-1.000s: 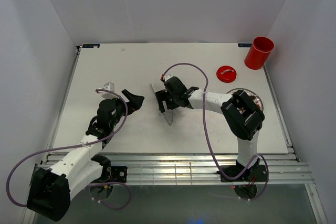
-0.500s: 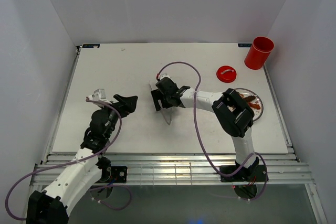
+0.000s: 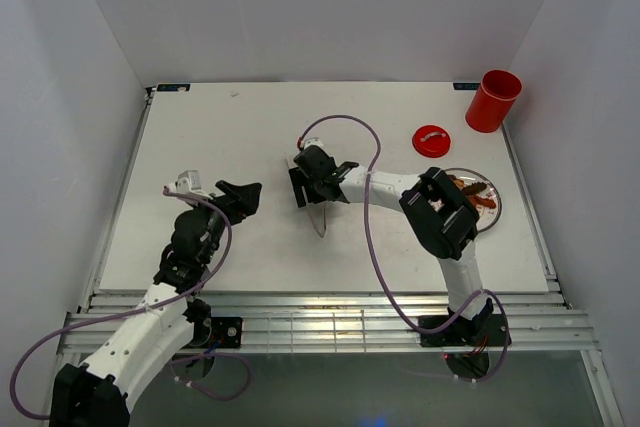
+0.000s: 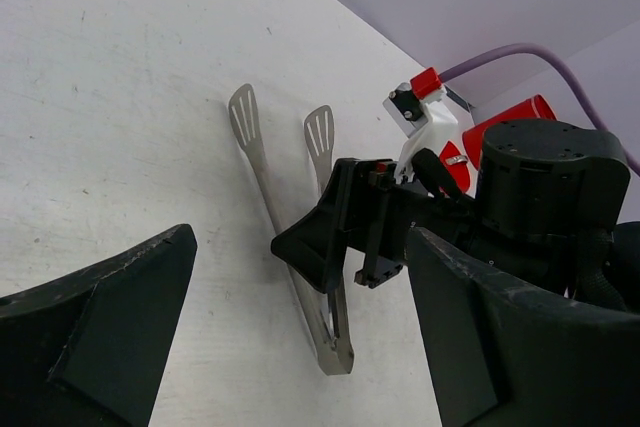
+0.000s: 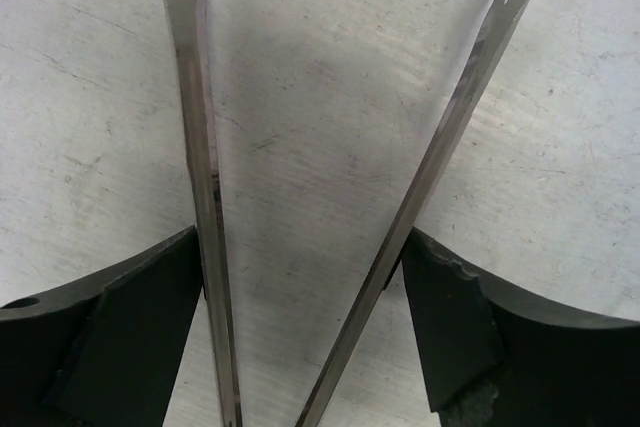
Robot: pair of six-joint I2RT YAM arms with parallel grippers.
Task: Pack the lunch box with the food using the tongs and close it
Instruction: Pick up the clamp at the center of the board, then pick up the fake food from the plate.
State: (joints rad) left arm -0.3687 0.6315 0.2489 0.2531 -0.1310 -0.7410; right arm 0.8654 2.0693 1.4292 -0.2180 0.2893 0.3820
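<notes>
The tongs (image 5: 205, 197) lie on the white table (image 5: 300, 97), their two shiny arms spreading apart. The right gripper (image 5: 300, 337) stands wide, one black finger just outside each arm.

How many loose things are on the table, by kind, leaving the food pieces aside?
lunch box: 1
lid: 1
plate: 1
tongs: 1
Total: 4

I read no text, brand or number in any view. The lid (image 3: 431, 140) carries a white mark (image 3: 431, 134), a curved stroke that is not legible as a character. Small blue tags (image 3: 172, 87) at the table's (image 3: 250, 127) far corners are too small to read.
</notes>
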